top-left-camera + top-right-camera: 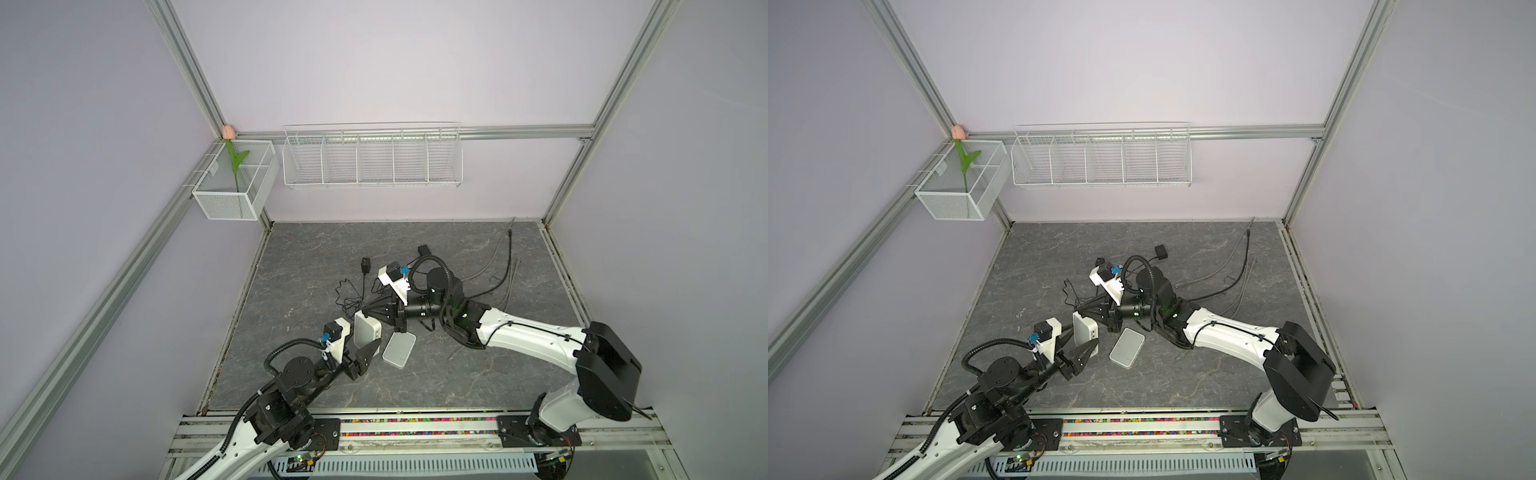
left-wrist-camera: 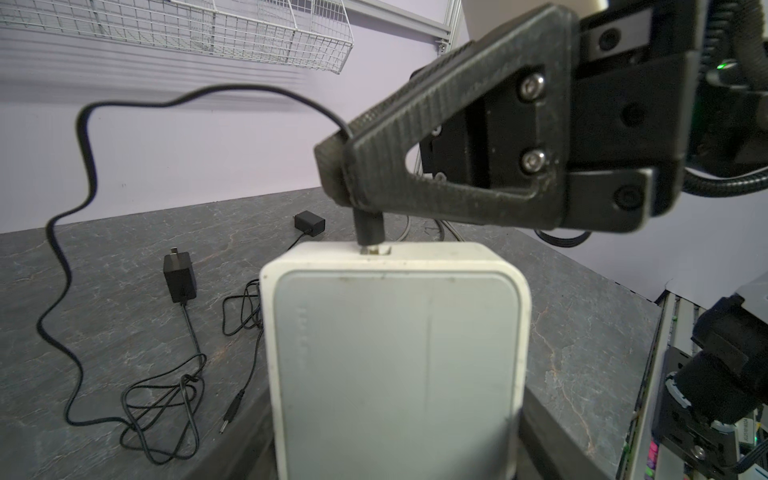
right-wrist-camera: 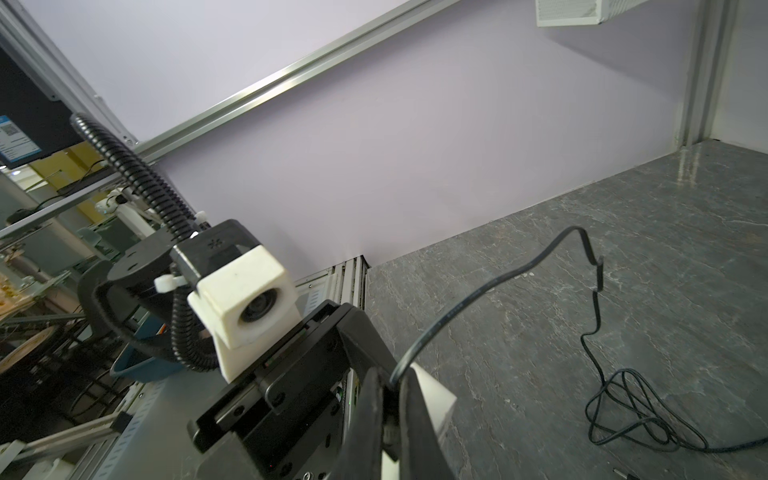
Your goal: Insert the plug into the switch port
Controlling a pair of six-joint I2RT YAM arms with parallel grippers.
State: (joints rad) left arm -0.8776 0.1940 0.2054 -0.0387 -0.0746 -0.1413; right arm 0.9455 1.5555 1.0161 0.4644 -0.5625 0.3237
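Observation:
The switch [image 1: 365,332] is a small white box with a grey face, standing on edge between the fingers of my left gripper [image 1: 365,340], which is shut on its sides. In the left wrist view the switch [image 2: 395,353] fills the middle, with its port [image 2: 380,250] in the top edge. My right gripper [image 1: 366,311] is shut on the black plug [image 2: 369,228], directly above that port. The plug's metal tip sits in the port's mouth, its black body outside. The plug's black cable [image 3: 478,295] loops away from the right gripper's fingers [image 3: 374,415].
A second white box [image 1: 399,349] lies flat just right of the held switch. Two black power adapters [image 1: 365,264] [image 1: 424,249] and tangled thin leads [image 1: 349,297] lie behind the grippers. Grey cables [image 1: 511,270] trail at the back right. Wire baskets [image 1: 372,160] hang on the wall.

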